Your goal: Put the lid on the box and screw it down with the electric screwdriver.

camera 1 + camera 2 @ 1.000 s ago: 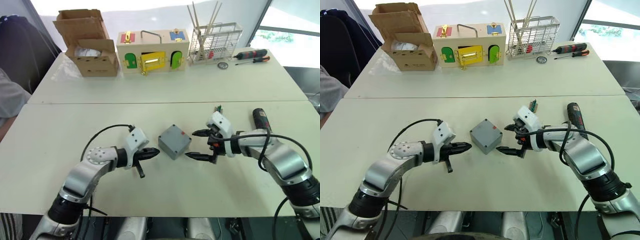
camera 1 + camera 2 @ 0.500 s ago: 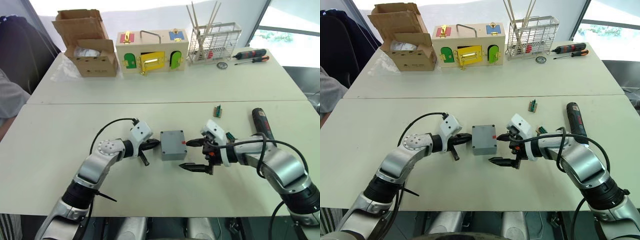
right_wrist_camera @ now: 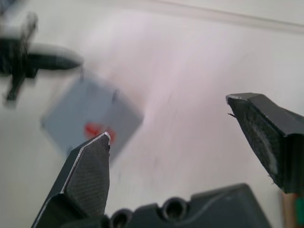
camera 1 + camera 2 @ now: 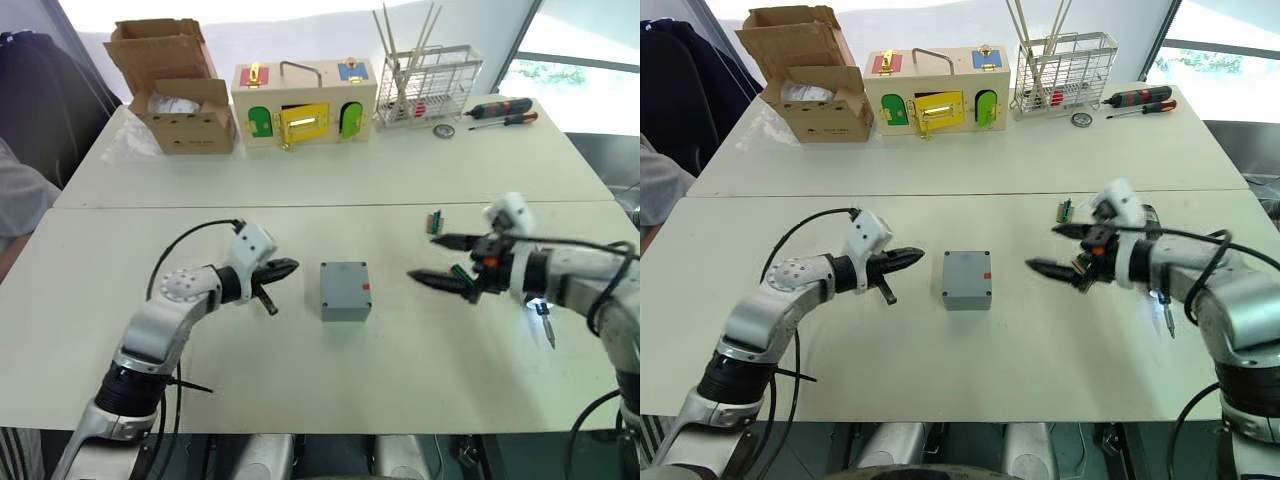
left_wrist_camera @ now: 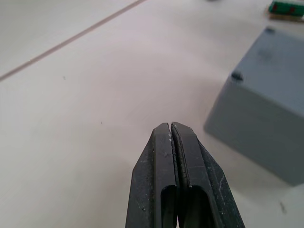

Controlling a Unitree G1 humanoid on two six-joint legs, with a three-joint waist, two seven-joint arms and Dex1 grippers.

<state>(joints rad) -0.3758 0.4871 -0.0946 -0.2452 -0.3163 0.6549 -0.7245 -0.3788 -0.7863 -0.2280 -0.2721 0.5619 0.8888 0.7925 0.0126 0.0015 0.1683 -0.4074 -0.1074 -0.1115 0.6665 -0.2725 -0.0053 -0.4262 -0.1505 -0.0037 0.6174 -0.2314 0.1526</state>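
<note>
A: Head views: the box [image 4: 345,290] sits flat on the near tabletop [image 4: 300,370], lid side up, red mark on its right edge. Left gripper [image 4: 288,268] is just left of it, not touching. Right gripper [image 4: 432,262] is well to its right, also clear.

B: Fingers?

A: Left pinched shut on nothing. Right spread wide, empty.

B: Screwdriver?

A: The electric screwdriver [image 4: 1165,315] lies on the tabletop under the right forearm, mostly hidden; bit and lit tip show.

B: Left wrist view?

A: Fingers [image 5: 164,180] pressed together, the grey box corner beside them with a gap.

B: Right wrist view?

A: Fingers [image 3: 85,180] wide apart, box and red mark blurred beyond them, left gripper past it.
</note>
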